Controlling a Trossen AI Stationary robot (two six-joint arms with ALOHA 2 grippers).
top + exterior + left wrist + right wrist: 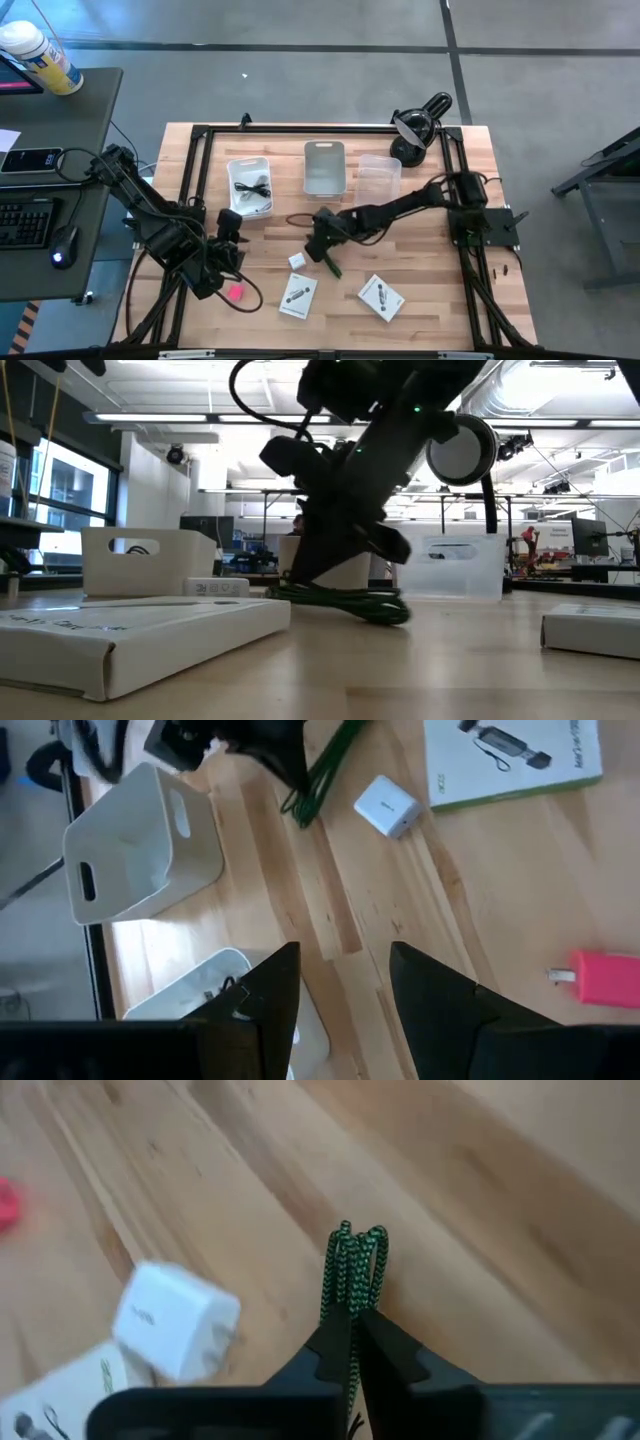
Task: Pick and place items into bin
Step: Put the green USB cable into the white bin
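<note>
The right gripper [352,1342] is clamping its two dark fingers tight on a bundled green-and-black braided cable [350,1270], whose looped end is sticking out just past the fingertips while the bundle is lying on the pale wooden table [440,300]. In the low view the cable [345,603] is still touching the tabletop under the arm, so this looks like the grasp step of one pick, with the lift not yet begun.

Just beside the gripper a small white cube-shaped charger [175,1320] is sitting, and a little farther a flat white card box with black print [298,295] is lying. Beyond the gripper, farther back on the table, an empty grey rectangular plastic bin [324,167] is waiting, with a white tray holding a black cable [250,186] on one side.

The left gripper [345,982] is hovering well apart, fingers parted and holding nothing, near a pink block [607,977].

Next, the move probably calls for raising the bundle straight up, carrying it over the grey bin and letting go; the loose strands could snag the charger.
</note>
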